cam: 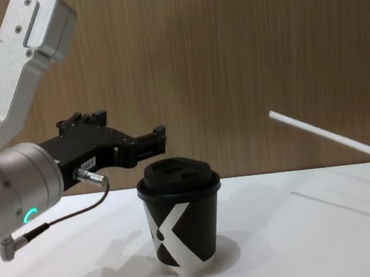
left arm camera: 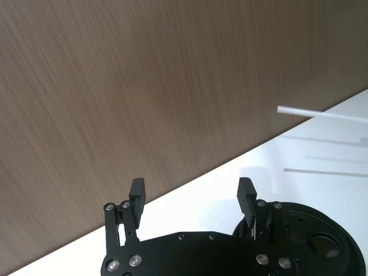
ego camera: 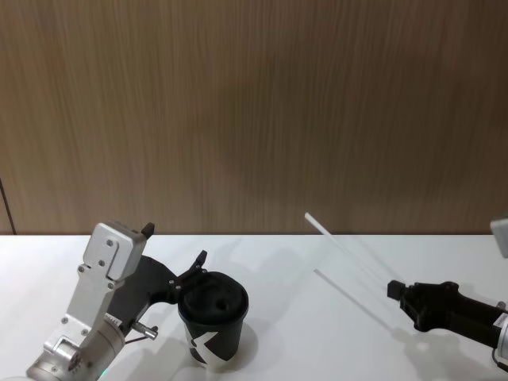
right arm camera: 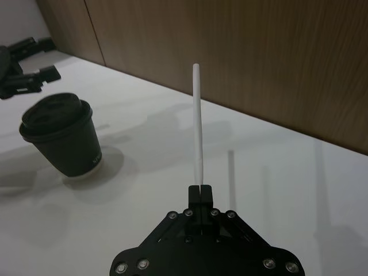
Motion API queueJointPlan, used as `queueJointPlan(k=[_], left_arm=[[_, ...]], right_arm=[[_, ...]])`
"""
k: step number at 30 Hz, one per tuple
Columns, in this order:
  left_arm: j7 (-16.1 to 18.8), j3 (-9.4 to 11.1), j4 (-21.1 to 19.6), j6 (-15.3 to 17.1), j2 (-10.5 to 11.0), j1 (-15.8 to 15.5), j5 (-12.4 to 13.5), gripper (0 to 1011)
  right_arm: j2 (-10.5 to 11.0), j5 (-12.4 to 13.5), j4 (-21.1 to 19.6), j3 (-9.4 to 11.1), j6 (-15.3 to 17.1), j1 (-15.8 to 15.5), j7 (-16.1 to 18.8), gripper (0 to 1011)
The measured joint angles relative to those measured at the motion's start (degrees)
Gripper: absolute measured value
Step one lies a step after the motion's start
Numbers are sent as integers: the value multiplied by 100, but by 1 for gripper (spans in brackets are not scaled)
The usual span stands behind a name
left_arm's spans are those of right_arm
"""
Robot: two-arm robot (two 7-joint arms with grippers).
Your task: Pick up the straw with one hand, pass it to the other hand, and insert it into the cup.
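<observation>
Wall (ego camera: 254,103): wood panelling behind the whole scene, taking no part in the work.

Table (ego camera: 317,333): white top. It carries the cup and is crossed by the thin shadows of the straw.

Left gripper (ego camera: 175,242): on the silver wrist with the green ring. It hangs off the table, just behind the cup and about level with the lid. Jaws spread wide, nothing between them. The opening faces across toward the straw, which reads as a receiving pose for the pass.

Cup (cam: 182,224): black with a white X mark, upright on the table at the robot's left. The domed lid (cam: 177,172) is on. One left finger is close beside the lid rim; I cannot tell whether they touch. Keeping the receiver this near probably shortens the trip to the lid hole.

Right gripper (right arm camera: 200,190): all black, low over the table on the robot's right, well apart from the cup. Jaws clenched on the straw's lower end.

Straw (right arm camera: 198,126): white and straight, held off the table and pinched at one end only. The free end slants up toward the left gripper. Most of its length stays bare, likely so the other jaws have room to grasp it.
</observation>
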Motion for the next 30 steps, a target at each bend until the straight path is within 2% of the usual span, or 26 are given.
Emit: queueJointPlan(k=[12, 16, 21, 30], left_arm=[[0, 0, 0, 0, 0, 0, 0, 1003], [0, 0, 0, 0, 0, 0, 0, 1003], [0, 0, 0, 0, -1, 0, 0, 1003], [0, 0, 0, 0, 0, 0, 0, 1003]], right_arm=[[-232, 637, -698, 315, -117, -389, -170, 6], [-338, 820, -954, 340, -138, -468, -189, 6], [-456, 991, -1229, 309, -146, -507, -183, 6], [-657, 1154, -1631, 40, -109, -428, -37, 6]])
